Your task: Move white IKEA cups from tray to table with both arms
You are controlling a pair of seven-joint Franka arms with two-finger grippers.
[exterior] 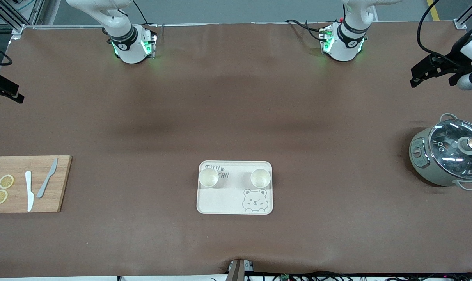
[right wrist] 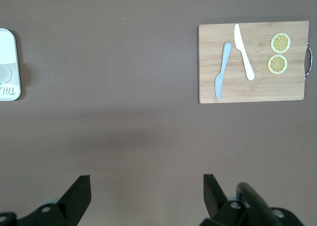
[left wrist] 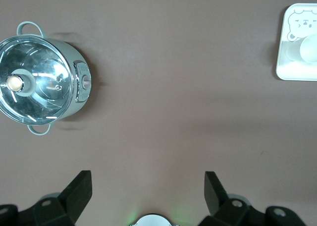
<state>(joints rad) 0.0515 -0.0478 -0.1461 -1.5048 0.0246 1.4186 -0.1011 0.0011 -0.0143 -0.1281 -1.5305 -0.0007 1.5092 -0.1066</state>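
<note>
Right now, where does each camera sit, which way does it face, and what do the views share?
Front view: high across the table, facing both arm bases; tray with two cups, board, pot; left gripper at the edge.
Left wrist view: looks down on pot and tray corner; open left gripper shows.
Right wrist view: looks down on board and tray edge; open right gripper shows.
All three share the tray.

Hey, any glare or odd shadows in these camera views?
Front view: white streaks of glare on the pot's glass lid, broad soft shadows across the table. Left wrist view: the same lid reflects bright streaks. Right wrist view: even light, a faint dark band, no glare on the cutting board.
</note>
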